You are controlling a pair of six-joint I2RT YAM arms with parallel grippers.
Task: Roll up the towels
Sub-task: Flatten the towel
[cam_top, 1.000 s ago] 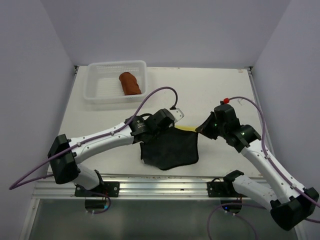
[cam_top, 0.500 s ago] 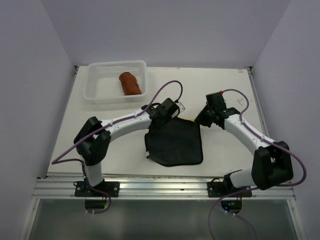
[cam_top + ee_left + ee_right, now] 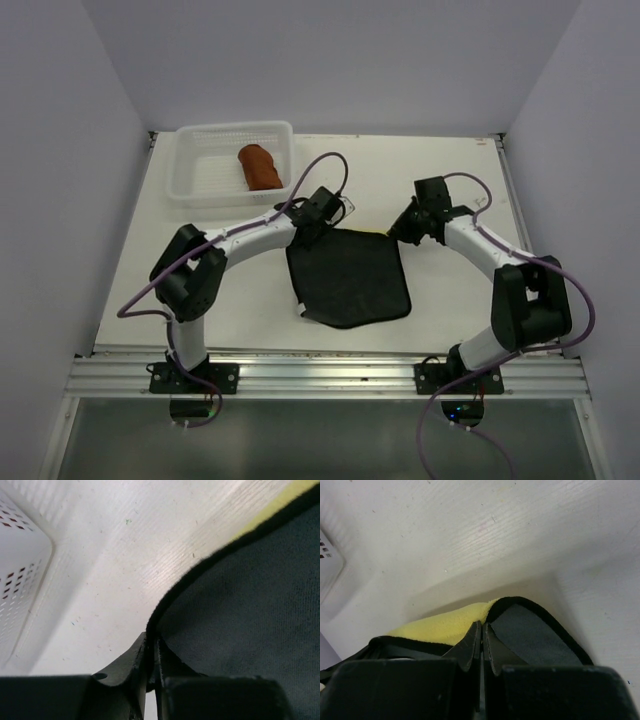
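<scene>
Our left claw and right claw each pinch a far corner of the dark, yellow-backed towel partly spread on the tabletop.

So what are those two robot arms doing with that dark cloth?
The left tool and the right tool each pinch a far corner of the yellow towel, its near part lying on the table, dark side up, not yet rolled. The rust-brown towel sits rolled up in the white basket.

Both arms arch inward toward the counter's middle, left gripper and right gripper lowered near its surface, jaws pinched closed.
</scene>
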